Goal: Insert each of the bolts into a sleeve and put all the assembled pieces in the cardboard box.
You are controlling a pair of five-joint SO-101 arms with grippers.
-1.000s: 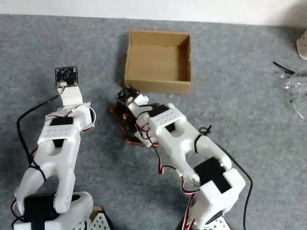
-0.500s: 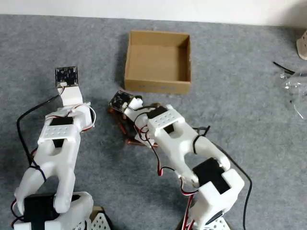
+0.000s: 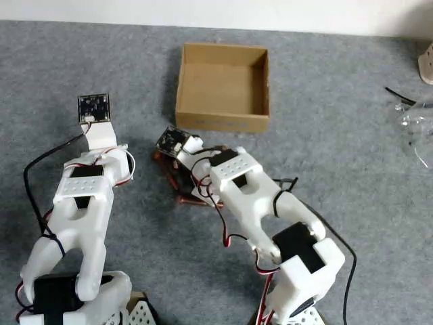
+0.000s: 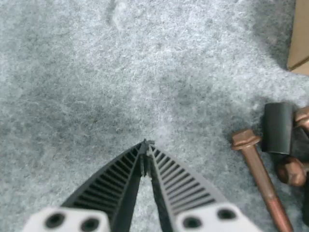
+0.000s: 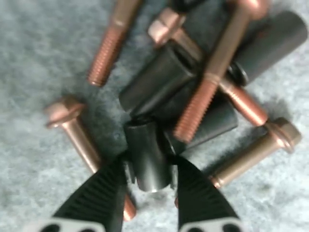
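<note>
Your right gripper (image 5: pixel 148 165) pinches one short black cylindrical sleeve (image 5: pixel 145 140), low centre of its wrist frame. Best lift it straight up, clear of the pile. Your left gripper (image 4: pixel 146 147) is closed and empty. I count five copper-coloured flanged bolts (image 5: pixel 72 125), at least four sleeves, and one brown cardboard box (image 3: pixel 223 123), upper centre.

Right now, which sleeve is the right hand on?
The short black sleeve at the pile's edge, pinched between the right hand's fingers. The other sleeves lie deeper in the pile, crossed by bolts.

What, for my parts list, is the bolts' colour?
Coppery brown bolts, clearest in the right wrist view.
</note>
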